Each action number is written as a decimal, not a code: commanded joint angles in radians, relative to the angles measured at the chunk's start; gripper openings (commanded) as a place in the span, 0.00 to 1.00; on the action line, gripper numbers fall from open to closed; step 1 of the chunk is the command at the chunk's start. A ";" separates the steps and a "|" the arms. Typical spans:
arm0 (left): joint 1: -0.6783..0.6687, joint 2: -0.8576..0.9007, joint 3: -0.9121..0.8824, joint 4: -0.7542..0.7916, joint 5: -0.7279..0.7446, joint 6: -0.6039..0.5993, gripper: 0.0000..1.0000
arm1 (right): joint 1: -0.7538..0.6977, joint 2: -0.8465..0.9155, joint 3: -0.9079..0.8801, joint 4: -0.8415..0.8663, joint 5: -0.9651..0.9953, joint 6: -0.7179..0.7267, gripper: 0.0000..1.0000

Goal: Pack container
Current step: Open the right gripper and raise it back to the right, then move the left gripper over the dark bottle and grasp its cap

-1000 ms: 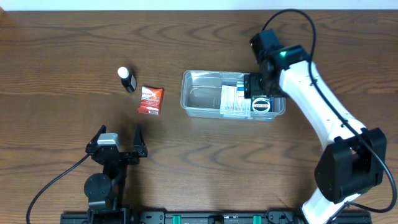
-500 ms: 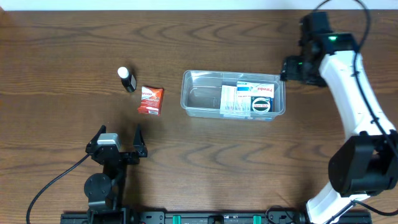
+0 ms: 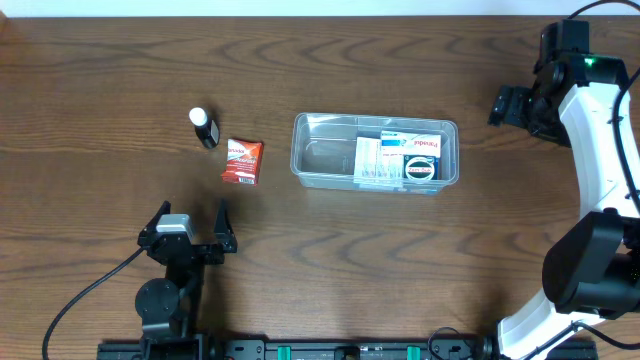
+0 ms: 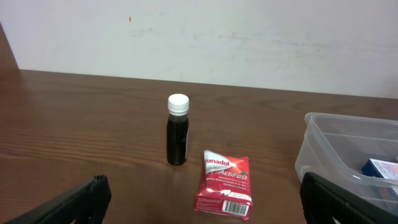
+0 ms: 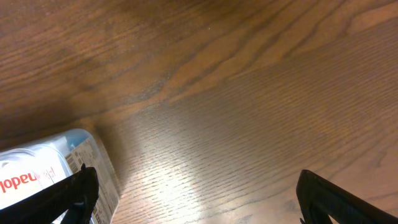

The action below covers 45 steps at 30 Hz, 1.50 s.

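Note:
The clear plastic container (image 3: 322, 150) sits mid-table and holds white and blue-and-white boxes (image 3: 378, 160) and a small round item (image 3: 421, 168) at its right end. Its corner shows in the left wrist view (image 4: 336, 146) and in the right wrist view (image 5: 93, 155). A small dark bottle with a white cap (image 3: 204, 128) and a red Panadol sachet (image 3: 241, 161) lie to its left, both also in the left wrist view: the bottle (image 4: 177, 134), the sachet (image 4: 224, 189). My left gripper (image 3: 190, 228) is open, near the front edge. My right gripper (image 3: 508, 108) is open and empty, right of the container.
A pale wall runs along the table's far edge (image 4: 249, 43). Bare wood lies under my right gripper (image 5: 236, 124).
My right gripper has left the container's right end and moved up and to the right, empty. The round item stays in the container. The left arm has not moved.

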 commanded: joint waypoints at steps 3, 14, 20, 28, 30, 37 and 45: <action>0.004 -0.005 -0.015 -0.033 0.018 -0.005 0.98 | -0.004 -0.002 0.011 0.001 0.010 -0.013 0.99; 0.005 -0.005 -0.015 -0.033 0.004 0.006 0.98 | -0.004 -0.002 0.011 0.001 0.010 -0.013 0.99; 0.004 -0.005 -0.015 0.013 -0.003 0.006 0.98 | -0.004 -0.002 0.011 0.001 0.010 -0.013 0.99; 0.004 0.027 0.075 0.013 0.043 0.006 0.98 | -0.004 -0.002 0.011 0.001 0.010 -0.013 0.99; 0.004 0.083 0.156 -0.045 0.029 0.025 0.98 | -0.004 -0.002 0.011 0.001 0.010 -0.013 0.99; 0.004 0.500 0.546 -0.200 0.029 0.086 0.98 | -0.004 -0.002 0.011 0.001 0.010 -0.013 0.99; 0.004 1.139 1.155 -0.730 0.034 0.085 0.98 | -0.004 -0.002 0.011 0.001 0.010 -0.013 0.99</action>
